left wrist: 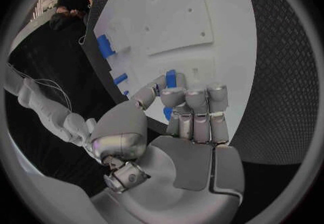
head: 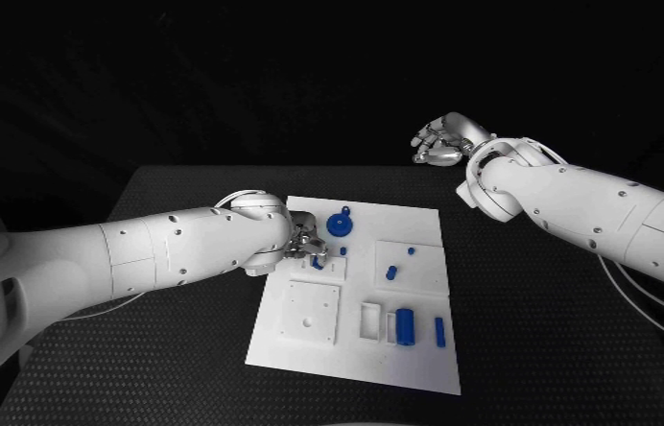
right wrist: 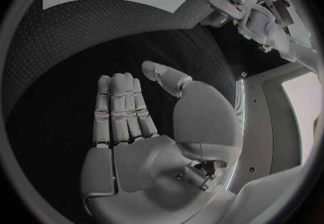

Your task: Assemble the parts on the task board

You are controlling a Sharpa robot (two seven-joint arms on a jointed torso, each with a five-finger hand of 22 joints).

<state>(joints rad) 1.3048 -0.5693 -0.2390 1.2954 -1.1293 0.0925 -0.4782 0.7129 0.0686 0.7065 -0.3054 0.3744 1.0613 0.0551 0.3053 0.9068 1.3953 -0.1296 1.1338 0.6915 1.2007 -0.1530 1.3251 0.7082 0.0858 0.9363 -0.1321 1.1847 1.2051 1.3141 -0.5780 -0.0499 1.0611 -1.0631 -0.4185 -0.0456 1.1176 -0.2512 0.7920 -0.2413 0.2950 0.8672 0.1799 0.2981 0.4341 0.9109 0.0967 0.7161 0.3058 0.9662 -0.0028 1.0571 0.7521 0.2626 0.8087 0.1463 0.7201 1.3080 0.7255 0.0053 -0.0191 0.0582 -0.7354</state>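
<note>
Task board (head: 415,364) is lying mid-table; your left hand (head: 307,242) is pinching a blue part (left wrist: 170,79), right hand (head: 445,142) raised, fingers together, empty.

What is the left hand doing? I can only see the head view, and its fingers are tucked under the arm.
Observer: The left wrist view shows the left hand pinching a small blue part between thumb and fingertips, over the task board.
Operator: Is the other hand holding anything?
Observer: No. The right wrist view shows the right hand with straight fingers and an empty palm, beyond the far edge of the black table.
</note>
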